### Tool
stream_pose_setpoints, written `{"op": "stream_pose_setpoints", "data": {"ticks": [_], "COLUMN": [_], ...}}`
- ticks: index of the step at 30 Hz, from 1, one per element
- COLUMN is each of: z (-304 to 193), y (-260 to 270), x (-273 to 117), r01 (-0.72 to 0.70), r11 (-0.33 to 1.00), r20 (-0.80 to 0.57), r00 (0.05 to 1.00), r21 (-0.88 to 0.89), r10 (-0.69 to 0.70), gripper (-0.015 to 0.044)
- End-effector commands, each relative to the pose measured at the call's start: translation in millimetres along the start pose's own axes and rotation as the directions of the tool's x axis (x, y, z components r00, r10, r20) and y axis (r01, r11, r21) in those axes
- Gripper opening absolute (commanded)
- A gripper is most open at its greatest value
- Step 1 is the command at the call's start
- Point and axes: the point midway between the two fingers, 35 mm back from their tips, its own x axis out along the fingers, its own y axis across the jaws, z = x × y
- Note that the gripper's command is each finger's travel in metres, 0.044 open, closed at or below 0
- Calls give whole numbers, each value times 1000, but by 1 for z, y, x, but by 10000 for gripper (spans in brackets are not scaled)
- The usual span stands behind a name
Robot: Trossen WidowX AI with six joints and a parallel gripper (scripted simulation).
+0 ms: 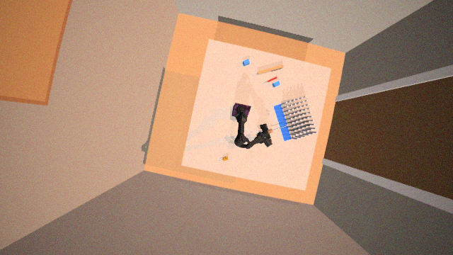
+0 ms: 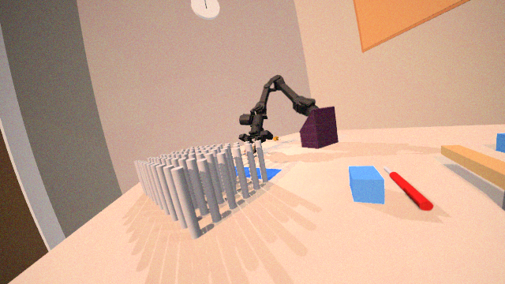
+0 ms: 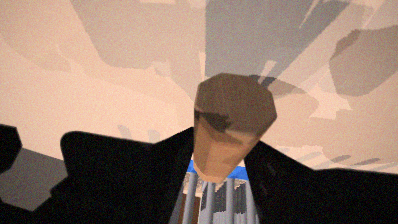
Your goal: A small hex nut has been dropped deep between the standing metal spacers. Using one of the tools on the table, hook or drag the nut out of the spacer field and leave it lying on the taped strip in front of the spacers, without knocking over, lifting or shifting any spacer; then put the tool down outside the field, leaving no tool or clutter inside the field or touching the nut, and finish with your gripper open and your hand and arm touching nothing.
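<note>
Dozens of slim grey spacers (image 1: 310, 132) (image 2: 186, 201) (image 3: 230, 200) stood upright and close together, so sideways error looked like the chief danger. The pincer (image 1: 270, 131) (image 2: 253, 147) (image 3: 219, 135) was closed on a wooden handle (image 1: 270, 131) (image 3: 235, 102), whose thin shaft (image 1: 279, 127) reached over the blue strip (image 1: 278, 110) (image 2: 274, 173) (image 3: 240, 173) toward the field; whether its tip had passed the first row could not be told. The hex nut could not be made out in any view, presumably hidden deep among the posts, and none showed on the strip. A small twist of the wrist might have swung the far end widely enough to tip a post. The round handle could also have rolled or slipped in the grip if the tip snagged, spoiling the aim. Dragging at a slant risked wedging the nut against a spacer and shifting it, while too low an approach might have brought the bulky hand against the front row.
</note>
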Motion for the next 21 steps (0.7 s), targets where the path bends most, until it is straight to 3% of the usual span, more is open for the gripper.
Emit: {"op": "stream_pose_setpoints", "data": {"ticks": [1, 16, 21], "z": [-4, 26, 15], "y": [3, -2, 0], "x": [-4, -35, -43], "r01": [-8, -3, 0], "r11": [1000, 1000, 1000], "r20": [-4, -2, -2], "r00": [1000, 1000, 1000], "r21": [4, -2, -1], "r10": [8, 3, 0], "gripper": [0, 0, 0]}}
